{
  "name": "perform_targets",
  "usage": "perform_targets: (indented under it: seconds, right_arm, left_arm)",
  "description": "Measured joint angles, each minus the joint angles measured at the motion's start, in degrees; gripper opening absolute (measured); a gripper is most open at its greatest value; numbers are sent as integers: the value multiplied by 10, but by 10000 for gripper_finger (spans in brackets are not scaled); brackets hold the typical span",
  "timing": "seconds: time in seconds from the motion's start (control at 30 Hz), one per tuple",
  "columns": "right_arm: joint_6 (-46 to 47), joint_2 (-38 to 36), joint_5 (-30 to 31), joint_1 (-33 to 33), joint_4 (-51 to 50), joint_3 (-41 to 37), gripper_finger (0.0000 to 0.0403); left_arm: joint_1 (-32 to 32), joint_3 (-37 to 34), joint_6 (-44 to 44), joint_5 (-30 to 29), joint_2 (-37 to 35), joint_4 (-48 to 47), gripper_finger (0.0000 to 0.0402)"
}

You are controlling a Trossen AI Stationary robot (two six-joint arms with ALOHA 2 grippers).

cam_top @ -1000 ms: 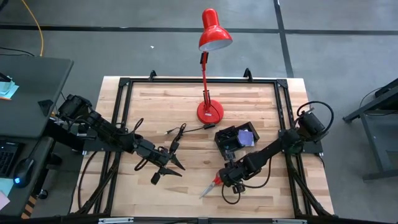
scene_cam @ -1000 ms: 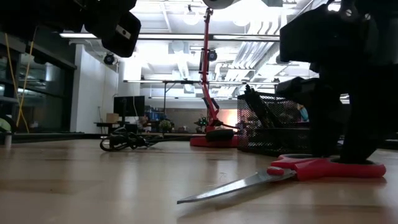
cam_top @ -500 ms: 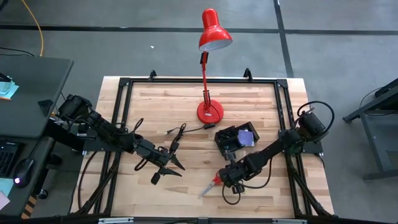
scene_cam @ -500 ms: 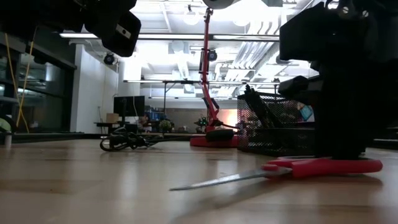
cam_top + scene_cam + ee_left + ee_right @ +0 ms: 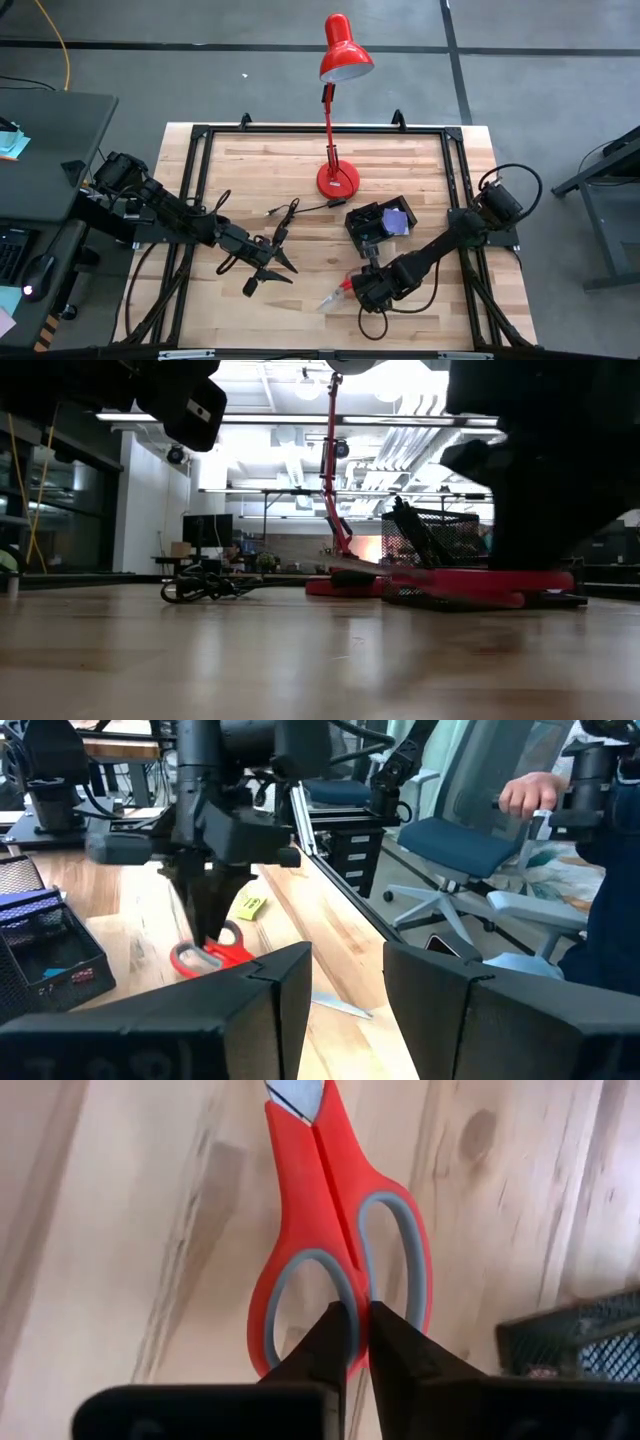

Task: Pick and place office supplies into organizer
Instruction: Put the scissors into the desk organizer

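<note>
While I'm holding the scissors [image 5: 340, 1270] by the red bridge between the two loops, my right end effector [image 5: 350, 1342] is clamped tight on that thin strip, so the grip is narrow & the blade end is hanging long out front. To do this step well, I'm thinking: keep squeezing, carry level w/o swinging, and line the scissors up w/ the organizer [image 5: 380, 225] lengthwise before lowering, since the tray looks barely as long as they are. Risk is them pivoting around the pinch point.

My left end effector [image 5: 268, 268] is waiting w/ fingers apart over the counter [image 5: 300, 160], well away from the work, near the cable [image 5: 283, 212].

Low view is showing what the wrist view can't: the scissors [image 5: 450, 577] are riding clear of the wood, roughly level, in front of the mesh organizer [image 5: 435, 555]. Wrist view alone is showing the pinch itself. High view is giving the layout: scissors [image 5: 335, 295] near the front edge, organizer just behind, beside the lamp [image 5: 338, 178].
</note>
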Motion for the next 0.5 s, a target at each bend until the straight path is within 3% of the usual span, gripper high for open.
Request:
perform_targets:
  seconds: [0.4, 0.5]
  right_arm:
    - [24, -1, 12, 11, -40, 19, 2]
    - [25, -1, 23, 14, -50, 19, 3]
  left_arm:
    - [0, 0, 0, -16, 0, -3, 115]
    - [0, 0, -1, -54, 0, -10, 115]
